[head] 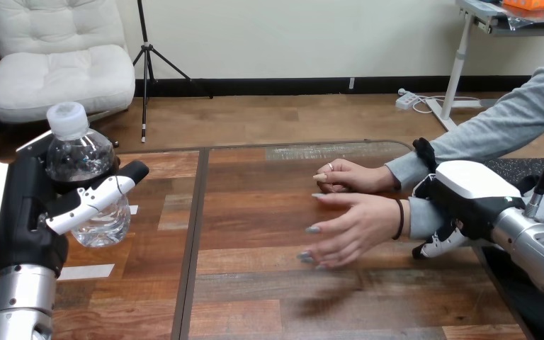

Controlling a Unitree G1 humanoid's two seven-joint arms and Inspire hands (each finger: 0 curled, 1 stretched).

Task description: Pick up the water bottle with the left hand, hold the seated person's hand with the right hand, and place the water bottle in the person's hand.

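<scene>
Head view. Counting one water bottle (78, 152), standing upright at the left of the frame, white cap (67, 119) on top. Gripping it in the left hand (25, 212), fingers (95, 198) curling round the clear body from the front.

Counting two of the person's hands, right of centre: the upper hand (350, 176) resting on the worktop (269, 297), the lower hand (358, 227) reaching leftward, spread open. Clasping the lower hand's wrist (412, 216) with the right hand (471, 188) at the right of the frame, fingers curling round it above and beneath.

Counting two white tape strips (85, 271) at lower left, partly hiding behind the bottle and left hand. Keeping well apart: bottle and the person's hands.
</scene>
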